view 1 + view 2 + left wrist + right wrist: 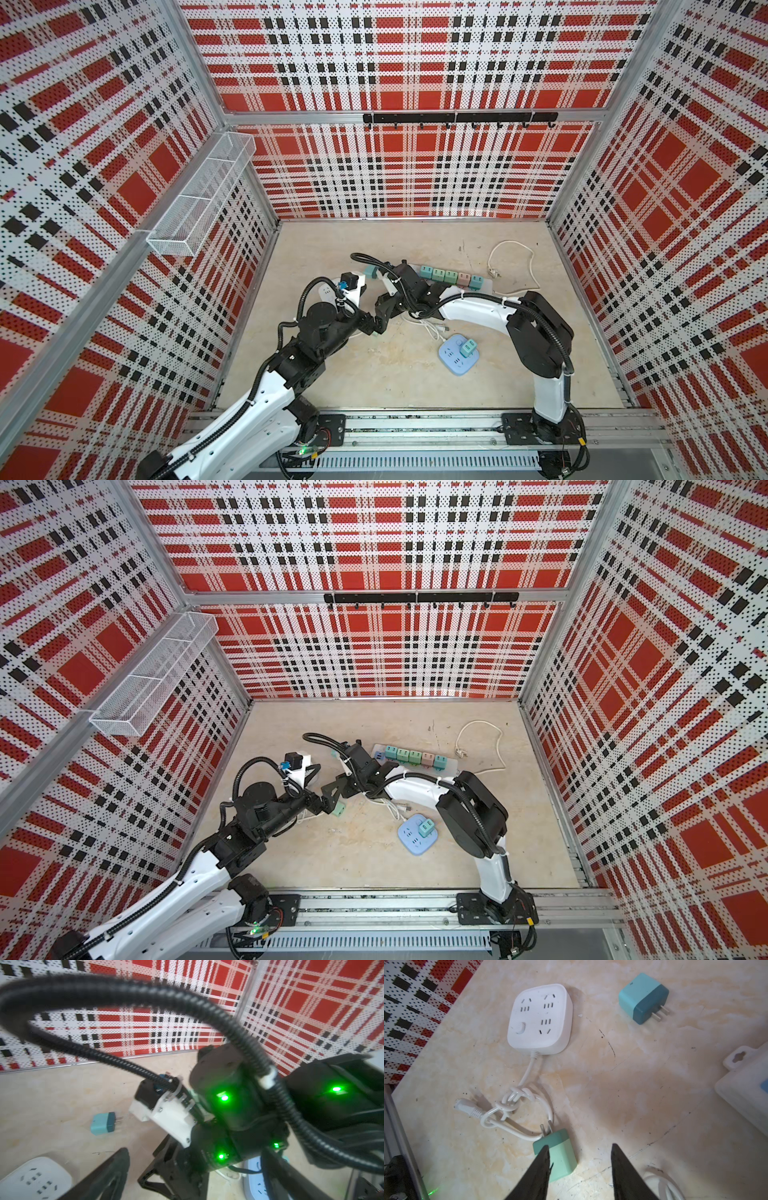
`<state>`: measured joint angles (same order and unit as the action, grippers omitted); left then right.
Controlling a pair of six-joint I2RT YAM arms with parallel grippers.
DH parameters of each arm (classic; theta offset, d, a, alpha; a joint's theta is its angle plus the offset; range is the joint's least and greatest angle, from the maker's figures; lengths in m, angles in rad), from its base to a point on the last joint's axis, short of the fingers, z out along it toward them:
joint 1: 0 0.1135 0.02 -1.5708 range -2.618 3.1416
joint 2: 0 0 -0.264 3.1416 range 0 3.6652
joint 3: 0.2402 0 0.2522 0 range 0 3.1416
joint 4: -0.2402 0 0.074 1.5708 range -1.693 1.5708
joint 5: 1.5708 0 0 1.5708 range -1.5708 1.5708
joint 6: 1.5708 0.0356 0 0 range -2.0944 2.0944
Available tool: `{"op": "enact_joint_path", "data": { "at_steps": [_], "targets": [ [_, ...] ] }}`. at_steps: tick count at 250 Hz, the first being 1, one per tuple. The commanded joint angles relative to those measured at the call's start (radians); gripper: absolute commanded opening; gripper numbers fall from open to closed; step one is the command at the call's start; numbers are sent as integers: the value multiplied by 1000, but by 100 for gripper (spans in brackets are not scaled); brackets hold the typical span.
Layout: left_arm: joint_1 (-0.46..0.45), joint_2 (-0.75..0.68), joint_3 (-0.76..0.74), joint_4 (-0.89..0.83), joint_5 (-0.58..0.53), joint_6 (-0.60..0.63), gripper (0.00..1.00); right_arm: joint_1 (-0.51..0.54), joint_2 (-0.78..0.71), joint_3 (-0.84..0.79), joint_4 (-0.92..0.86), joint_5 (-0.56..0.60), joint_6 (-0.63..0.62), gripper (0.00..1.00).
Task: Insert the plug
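Find mint-green two-prong plug (562,1155) flat on tabletop (643,1095), prongs at knotted cord (517,1105) of white socket (539,1018). See right gripper (579,1146) low over it, jaws apart, plug touching one, not clamped. See left gripper (194,1150) spread wide, empty.

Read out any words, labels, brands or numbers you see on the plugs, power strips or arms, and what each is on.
No text is readable.
Blue plug: small dark mark, too small to read.
Black arm housing: faint print, too blurred to read.
White power strip: socket slots and a switch, no lettering.
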<state>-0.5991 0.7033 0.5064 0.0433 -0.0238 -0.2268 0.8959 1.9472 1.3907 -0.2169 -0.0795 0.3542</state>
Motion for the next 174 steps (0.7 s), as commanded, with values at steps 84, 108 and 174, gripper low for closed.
{"op": "enact_joint_path", "data": {
  "at_steps": [84, 108, 174],
  "targets": [
    [532, -262, -110, -149, 88, -319, 99, 8, 251, 283, -177, -14, 54, 25],
    [598, -255, -128, -132, 143, -346, 99, 19, 287, 324, -210, -11, 52, 25],
    [596, -221, -127, -108, 156, -345, 99, 61, 312, 332, -247, -23, 24, 42]
  ]
}}
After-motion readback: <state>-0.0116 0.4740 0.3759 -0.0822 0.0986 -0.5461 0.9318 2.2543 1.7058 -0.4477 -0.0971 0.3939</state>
